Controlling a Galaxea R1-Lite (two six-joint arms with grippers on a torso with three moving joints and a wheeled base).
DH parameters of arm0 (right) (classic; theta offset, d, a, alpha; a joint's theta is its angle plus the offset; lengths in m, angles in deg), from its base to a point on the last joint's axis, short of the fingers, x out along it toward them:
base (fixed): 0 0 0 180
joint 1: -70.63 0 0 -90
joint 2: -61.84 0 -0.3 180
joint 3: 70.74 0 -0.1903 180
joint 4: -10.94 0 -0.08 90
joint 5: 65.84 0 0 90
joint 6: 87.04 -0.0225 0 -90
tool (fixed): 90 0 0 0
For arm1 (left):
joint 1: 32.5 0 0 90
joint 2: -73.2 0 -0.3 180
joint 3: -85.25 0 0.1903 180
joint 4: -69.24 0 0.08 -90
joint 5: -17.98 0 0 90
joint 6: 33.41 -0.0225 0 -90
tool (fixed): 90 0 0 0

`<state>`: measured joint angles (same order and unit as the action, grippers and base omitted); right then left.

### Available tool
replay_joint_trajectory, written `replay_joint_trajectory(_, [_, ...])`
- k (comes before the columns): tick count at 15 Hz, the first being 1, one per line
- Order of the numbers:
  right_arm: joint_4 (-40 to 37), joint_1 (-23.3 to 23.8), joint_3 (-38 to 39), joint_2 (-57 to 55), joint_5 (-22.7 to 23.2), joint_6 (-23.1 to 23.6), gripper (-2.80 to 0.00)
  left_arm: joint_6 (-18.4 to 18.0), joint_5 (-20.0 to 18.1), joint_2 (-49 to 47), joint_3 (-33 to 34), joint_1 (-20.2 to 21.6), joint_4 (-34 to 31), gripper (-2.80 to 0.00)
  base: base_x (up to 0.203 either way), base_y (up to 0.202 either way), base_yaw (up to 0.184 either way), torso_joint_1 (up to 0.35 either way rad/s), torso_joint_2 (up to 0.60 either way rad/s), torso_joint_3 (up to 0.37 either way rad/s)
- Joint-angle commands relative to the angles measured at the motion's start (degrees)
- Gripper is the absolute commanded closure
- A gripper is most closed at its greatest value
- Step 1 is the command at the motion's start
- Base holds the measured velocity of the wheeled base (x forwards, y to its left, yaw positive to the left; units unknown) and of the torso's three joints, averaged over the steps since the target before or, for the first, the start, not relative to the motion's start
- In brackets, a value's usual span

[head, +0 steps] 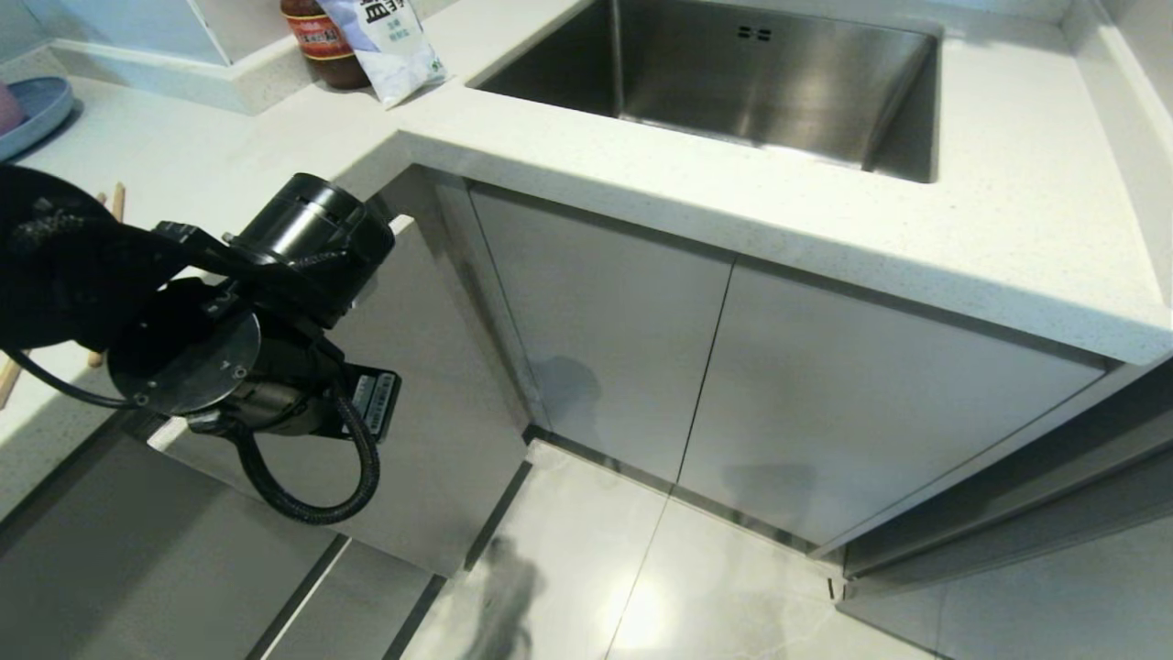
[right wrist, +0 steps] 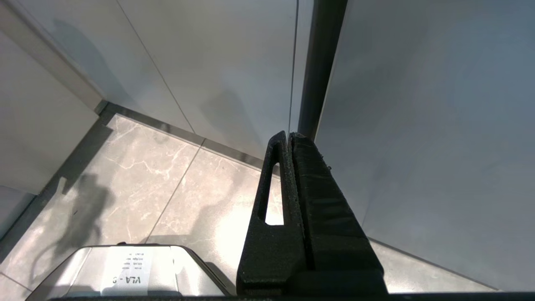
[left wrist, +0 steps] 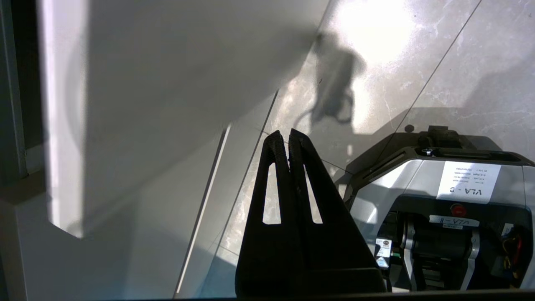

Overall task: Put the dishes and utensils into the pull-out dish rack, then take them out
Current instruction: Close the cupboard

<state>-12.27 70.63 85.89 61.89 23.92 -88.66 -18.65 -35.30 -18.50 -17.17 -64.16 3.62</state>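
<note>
Pressed flat together, the left gripper's point(left wrist: 288, 136) fingers point(left wrist: 273, 188) grasp nothing and touch nothing; their tips hang in the air over the pale tiled floor point(left wrist: 376, 50). Beside them stands a tall flat white panel point(left wrist: 167, 75), close but apart from it. Beyond the tips sits the robot's own base point(left wrist: 439, 200).

From the head camera the left arm point(head: 247, 321) is by the counter's point(head: 641, 156) corner, its fingers hidden there. Behind the wrist, a pair of wooden chopsticks point(head: 117, 200) lies on the counter, long axis running roughly along the counter edge, mostly covered by the arm.

The right gripper point(right wrist: 289, 138) is likewise clenched on nothing, pointing at the closed cabinet doors point(right wrist: 217, 62).
</note>
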Motion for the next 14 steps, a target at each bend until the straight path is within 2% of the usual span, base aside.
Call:
replay_joint_trajectory(1, [0.02,0.00,0.09,0.13,-0.02,-0.04,0.00,0.09,0.19,0.03,0.12,-0.07,-0.20,0.00,0.000,0.000,0.000,0.000,0.00,0.000])
replay_joint_trajectory(9, [0.02,0.00,0.09,0.13,-0.02,-0.01,0.00,-0.41,0.13,2.84,-0.43,-0.26,0.31,0.00,0.000,0.000,0.000,0.000,0.00,0.000])
replay_joint_trajectory(14, [0.02,0.00,0.09,0.13,-0.02,0.02,0.00,-2.07,-0.38,6.76,-0.61,-0.20,9.81,0.00,0.000,0.000,0.000,0.000,0.00,0.000])
